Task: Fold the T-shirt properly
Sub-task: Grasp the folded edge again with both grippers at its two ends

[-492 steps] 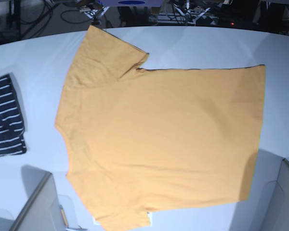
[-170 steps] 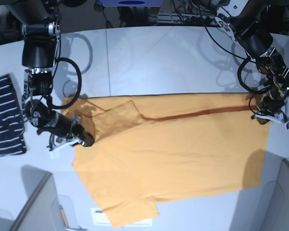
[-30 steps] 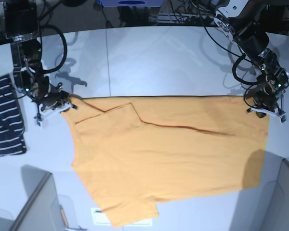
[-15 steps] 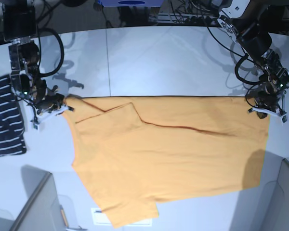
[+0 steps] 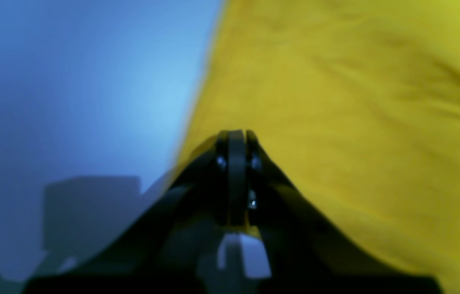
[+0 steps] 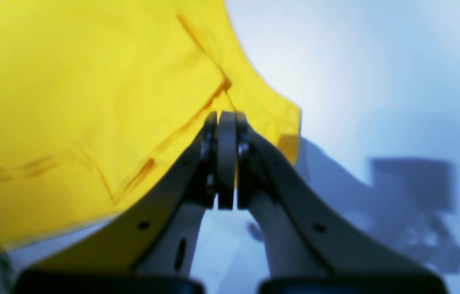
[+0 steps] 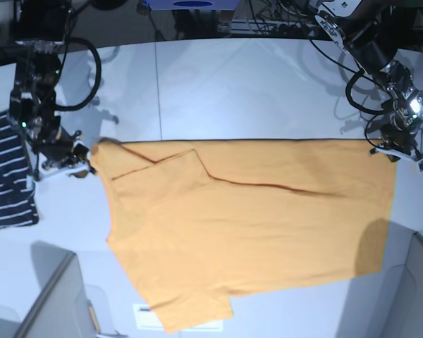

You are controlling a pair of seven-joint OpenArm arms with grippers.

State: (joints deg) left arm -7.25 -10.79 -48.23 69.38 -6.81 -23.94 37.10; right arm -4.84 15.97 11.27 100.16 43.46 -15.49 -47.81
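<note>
A: The orange-yellow T-shirt (image 7: 247, 225) lies spread on the white table (image 7: 254, 84), its far edge folded over into a straight line, one sleeve doubled back on the body.

B: And the right gripper (image 7: 76, 160)?

A: At the shirt's folded corner nearest the striped navy garment (image 7: 10, 176), jaws pressed together; whether they pinch the cloth, I cannot tell.

B: The left gripper (image 7: 397, 151)?

A: At the opposite folded corner, jaws shut tight too, the yellow fabric right at its tips. Gripping it? I cannot tell.
</note>
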